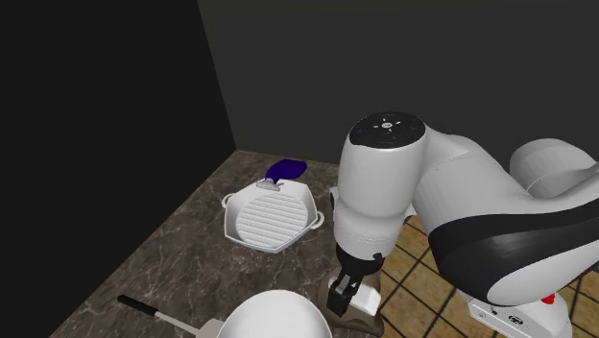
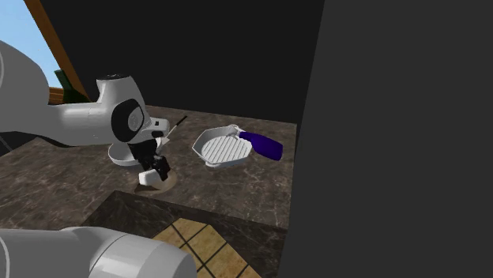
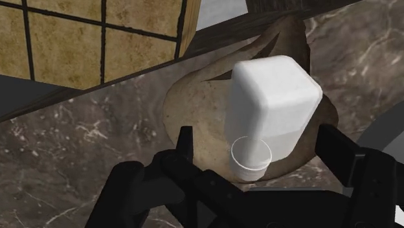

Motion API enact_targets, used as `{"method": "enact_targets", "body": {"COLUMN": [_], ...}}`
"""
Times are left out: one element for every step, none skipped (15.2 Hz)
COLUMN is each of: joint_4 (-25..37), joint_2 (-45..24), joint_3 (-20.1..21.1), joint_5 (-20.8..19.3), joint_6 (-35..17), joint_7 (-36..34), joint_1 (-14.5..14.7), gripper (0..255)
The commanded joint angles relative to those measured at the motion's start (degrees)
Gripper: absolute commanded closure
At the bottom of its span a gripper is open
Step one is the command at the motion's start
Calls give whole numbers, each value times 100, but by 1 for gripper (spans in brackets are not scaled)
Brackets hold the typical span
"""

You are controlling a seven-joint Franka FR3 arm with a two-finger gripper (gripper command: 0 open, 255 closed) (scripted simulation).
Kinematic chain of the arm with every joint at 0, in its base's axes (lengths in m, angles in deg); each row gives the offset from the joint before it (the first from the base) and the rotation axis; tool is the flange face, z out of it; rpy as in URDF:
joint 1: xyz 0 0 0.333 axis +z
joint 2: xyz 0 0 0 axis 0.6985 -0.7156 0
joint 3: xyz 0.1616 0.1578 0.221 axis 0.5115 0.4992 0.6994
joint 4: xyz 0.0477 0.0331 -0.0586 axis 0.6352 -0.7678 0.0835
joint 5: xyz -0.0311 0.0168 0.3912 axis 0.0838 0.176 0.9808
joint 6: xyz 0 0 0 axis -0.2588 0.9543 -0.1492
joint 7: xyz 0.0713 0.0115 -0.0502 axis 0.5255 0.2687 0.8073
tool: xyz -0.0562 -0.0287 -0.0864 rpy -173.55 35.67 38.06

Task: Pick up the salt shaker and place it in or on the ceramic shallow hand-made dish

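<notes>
Most of the task looks done. The white salt shaker point(image 3: 272, 103) rests on the brown shallow dish point(image 3: 194, 123) and touches it, with its round cap end turned toward the tool point(image 3: 262, 149). I cannot tell whether it stands straight on the dish or leans.

The tool hangs just above the dish with its jaws spread. One black finger point(image 3: 186, 142) stands on each side of the shaker with a gap between, so nothing is gripped and the shaker's weight is on the dish alone. The pick-up and the carry need no more work, as far as I can judge. What looks left is small: lift the tool straight off the dish without brushing the shaker, and see that the shaker stays settled rather than rolling off the low rim.

The dish sits on the dark marbled table point(image 3: 78, 149), near its edge, where tan tiles point(image 3: 65, 45) begin just beyond the dish. A white bowl point(image 1: 274, 317) lies near the dish, to its left in the shoulder view, and a black-handled utensil point(image 1: 137, 304) lies farther that way. A white ridged pan point(image 1: 269, 219) sits well apart from the dish, deeper on the table, with a purple thing point(image 1: 285, 169) touching its far side.
</notes>
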Motion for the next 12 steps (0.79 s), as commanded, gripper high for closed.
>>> {"method": "enact_targets", "body": {"joint_4": [0, 0, 89, 187, 294, 383, 383, 382, 383, 383, 383, 383], "joint_2": [0, 0, 175, 333, 477, 579, 579, 581, 579, 579, 579, 579], "joint_3": [0, 0, -71, -141, -208, -259, -260, -261, -261, -260, -260, -260], "joint_5": [0, 0, 0, -10, -26, -43, -44, -43, -44, -44, -44, -44], "joint_6": [0, 0, 261, 516, 764, 956, 955, 956, 956, 955, 955, 955], "joint_7": [0, 0, 19, 33, 42, 48, 47, 47, 47, 47, 47, 47], "joint_1": [0, 0, 28, 49, 64, 73, 74, 75, 74, 74, 74, 74], "gripper": [0, 0, 0, 0, 0, 0, 0, 0, 0, 0, 0, 0]}}
